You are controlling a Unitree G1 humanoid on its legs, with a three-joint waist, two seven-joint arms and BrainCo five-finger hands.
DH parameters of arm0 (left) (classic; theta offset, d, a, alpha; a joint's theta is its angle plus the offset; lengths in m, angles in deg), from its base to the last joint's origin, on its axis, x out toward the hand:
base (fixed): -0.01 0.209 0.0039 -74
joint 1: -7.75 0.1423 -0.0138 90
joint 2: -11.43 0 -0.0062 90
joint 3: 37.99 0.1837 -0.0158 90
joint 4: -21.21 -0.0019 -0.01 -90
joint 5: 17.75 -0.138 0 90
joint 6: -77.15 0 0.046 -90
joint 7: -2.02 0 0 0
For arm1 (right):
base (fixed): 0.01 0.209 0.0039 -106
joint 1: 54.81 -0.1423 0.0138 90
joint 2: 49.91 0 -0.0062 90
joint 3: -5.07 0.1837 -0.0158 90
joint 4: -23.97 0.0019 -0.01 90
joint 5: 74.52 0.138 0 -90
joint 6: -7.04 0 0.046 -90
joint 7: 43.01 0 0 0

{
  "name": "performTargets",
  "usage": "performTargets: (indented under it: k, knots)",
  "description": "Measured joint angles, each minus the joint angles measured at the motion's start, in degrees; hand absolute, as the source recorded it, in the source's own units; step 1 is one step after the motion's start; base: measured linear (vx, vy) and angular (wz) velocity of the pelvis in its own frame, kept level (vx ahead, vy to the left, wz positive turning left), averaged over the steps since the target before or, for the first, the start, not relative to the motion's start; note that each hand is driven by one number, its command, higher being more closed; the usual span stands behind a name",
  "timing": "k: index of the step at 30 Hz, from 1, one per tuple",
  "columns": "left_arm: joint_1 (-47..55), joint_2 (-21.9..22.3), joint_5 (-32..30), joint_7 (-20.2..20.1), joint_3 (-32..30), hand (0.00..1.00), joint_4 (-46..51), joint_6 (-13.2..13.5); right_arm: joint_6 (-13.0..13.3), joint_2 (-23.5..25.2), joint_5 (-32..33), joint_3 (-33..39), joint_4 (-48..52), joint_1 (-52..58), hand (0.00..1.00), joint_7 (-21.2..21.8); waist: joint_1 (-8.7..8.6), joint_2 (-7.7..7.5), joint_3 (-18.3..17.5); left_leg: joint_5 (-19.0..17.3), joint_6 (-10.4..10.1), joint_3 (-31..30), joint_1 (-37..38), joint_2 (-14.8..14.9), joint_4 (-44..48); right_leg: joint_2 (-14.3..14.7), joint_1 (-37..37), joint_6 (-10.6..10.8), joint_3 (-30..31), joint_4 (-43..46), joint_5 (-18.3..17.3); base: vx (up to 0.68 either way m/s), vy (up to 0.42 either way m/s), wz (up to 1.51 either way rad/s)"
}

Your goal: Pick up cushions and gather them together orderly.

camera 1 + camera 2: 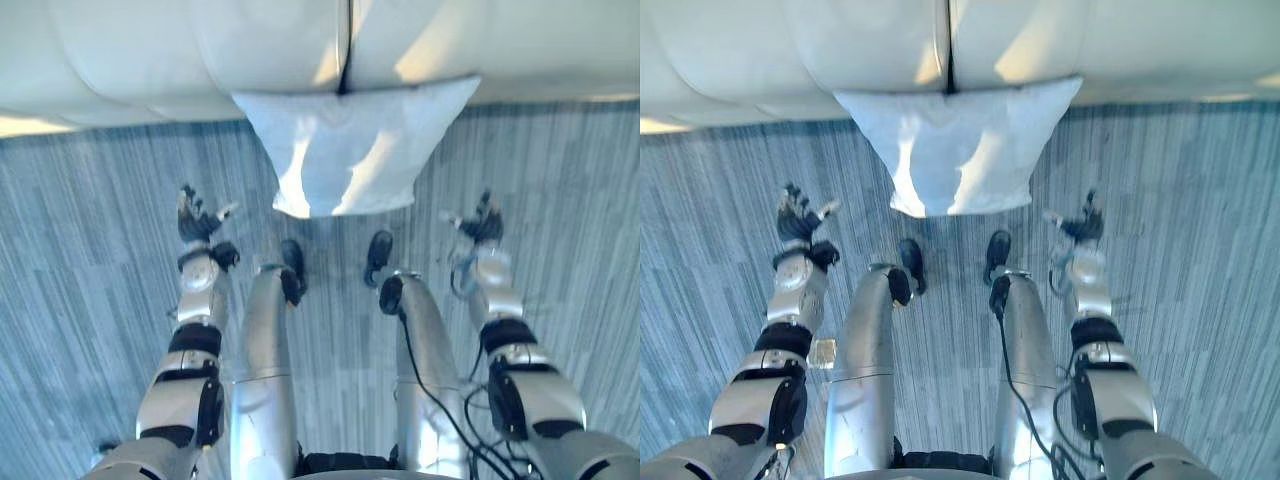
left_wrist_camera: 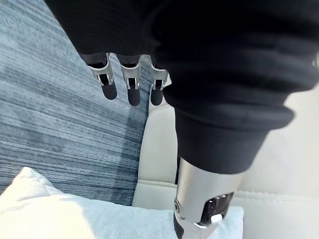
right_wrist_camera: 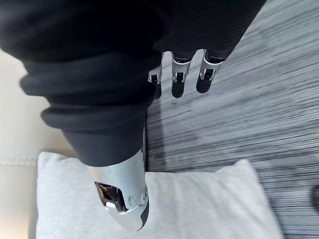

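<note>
A pale blue-white cushion [image 1: 345,145] lies on the striped grey carpet, its far edge against the foot of a white sofa [image 1: 200,50]. The same cushion [image 2: 75,216] lies beyond my left hand's thumb, and as cushion [image 3: 199,204] past my right hand's thumb. My left hand [image 1: 195,220] hangs over the carpet to the cushion's left, fingers straight, holding nothing. My right hand [image 1: 483,222] hovers to the cushion's right, also with relaxed fingers and nothing in it. Both hands are apart from the cushion.
The white sofa runs across the far side, with a dark seam [image 1: 344,45] between two seat sections just above the cushion. Striped grey carpet [image 1: 80,260] spreads to both sides.
</note>
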Motion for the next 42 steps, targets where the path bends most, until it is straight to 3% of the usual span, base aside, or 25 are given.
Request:
performTargets:
  k: [5, 6, 11, 18, 23, 27, 29, 31, 33, 36, 42]
  knots:
    - [-9.5, -0.4, 0.7, 1.1, 5.5, 0.0, 0.5, 0.3, 0.1, 0.5, 1.1, -4.4, 0.5, -10.8, 0.0, -2.4, -0.02, 0.03, 0.0, 0.1, -0.6, -0.4, -6.9, 0.2, 2.5, -0.8, -7.0, -0.8, -0.6, 3.4, -0.4, -0.11, -0.018, 0.05]
    - [-11.4, -0.4, 0.9, 1.4, 6.5, 1.0, 0.6, 0.4, 0.0, 1.3, 1.1, -4.4, 0.5, -12.5, 1.0, -2.9, -0.04, 0.03, 0.0, 0.3, -0.7, -0.7, -7.7, 0.4, 2.5, -0.9, -7.6, -0.9, -1.1, 3.4, -0.4, -0.1, 0.001, 0.04]
    - [-16.8, 0.2, 1.0, 4.3, 9.0, 1.0, 0.6, 0.4, -0.1, 3.5, 1.5, -4.2, 0.5, -16.0, 1.0, -6.2, -0.33, 0.04, 0.0, 0.7, -0.9, -0.9, -9.3, 0.4, 3.2, -1.1, -9.3, -1.5, -1.3, 5.0, -0.2, -0.02, 0.01, 0.02]
    - [-17.0, 0.1, 1.0, 6.0, 9.6, 1.0, 2.1, 0.1, -0.1, 3.4, 3.3, -5.7, 1.5, -16.0, 1.0, -6.2, -0.68, 0.02, 0.0, 0.7, -1.0, -0.7, -9.0, 0.6, 4.3, -1.4, -9.4, -2.2, -1.3, 6.6, -0.9, -0.05, 0.026, 0.04]
    - [-12.0, 0.2, 0.7, 7.9, 9.9, 1.0, 12.0, -0.2, 0.1, 5.1, 3.2, -8.2, 14.8, -8.1, 1.0, -6.1, -1.8, -0.04, -0.1, 0.8, -1.2, -0.6, -5.2, 1.2, 4.2, -0.8, -5.7, -2.2, -1.2, 6.3, -0.9, -0.05, 0.018, -0.03]
    - [-0.9, 1.8, -2.6, 9.9, 11.9, 1.0, 25.4, 0.4, 1.8, 7.8, 0.7, -9.6, 28.4, 4.5, 1.0, -5.9, -1.74, -0.07, -0.2, 0.6, -1.6, 0.1, 6.8, 1.8, -0.2, 0.2, 5.7, -2.1, -1.3, 2.1, -1.6, -0.05, -0.028, -0.01]
    - [6.7, 4.0, -5.0, 10.1, 12.7, 1.0, 29.5, 2.0, 3.4, 9.4, -1.6, -10.8, 34.2, 13.6, 1.0, -5.8, -1.77, -0.12, -4.7, 0.4, -2.6, 0.6, 10.4, 1.7, -3.8, 0.4, 9.1, -2.2, -1.5, -1.1, -1.7, -0.04, -0.051, 0.02]
    - [15.2, 6.4, -6.1, 10.3, 15.1, 1.0, 35.0, 2.1, 3.5, 12.1, -2.2, -10.9, 40.5, 23.1, 1.0, -5.8, -1.7, -0.11, -5.6, 0.9, -2.8, 1.6, 19.9, 1.3, -8.3, 0.2, 18.1, -2.5, -1.9, -4.7, -1.8, 0.08, -0.039, 0.11]
    - [25.3, 9.3, -7.2, 10.1, 17.4, 1.0, 38.8, 2.4, 4.2, 14.3, -3.5, -12.0, 44.5, 33.2, 1.0, -5.0, -1.96, 0.0, -10.8, 1.3, -3.5, 2.1, 27.7, 0.5, -14.2, 0.1, 25.6, -2.4, -2.4, -9.7, -2.1, 0.15, -0.056, 0.14]
    - [37.7, 10.7, -8.2, 8.7, 19.4, 1.0, 44.7, 3.3, 5.7, 14.5, -3.9, -14.6, 51.3, 44.1, 1.0, -1.7, -1.85, -0.12, -12.8, 2.0, -4.5, 2.9, 41.3, -0.3, -22.3, 0.2, 38.7, -2.3, -3.3, -16.6, -2.1, 0.23, -0.037, 0.11]
    - [52.6, 10.4, -8.6, 5.8, 19.5, 1.0, 47.1, 3.9, 6.7, 14.4, -4.0, -18.9, 54.7, 55.8, 1.0, 4.6, -1.78, -0.27, -20.4, 5.3, -5.5, 3.2, 56.7, -3.0, -37.2, -0.1, 53.4, -1.4, -4.8, -28.1, -1.6, 0.23, -0.019, 0.16]
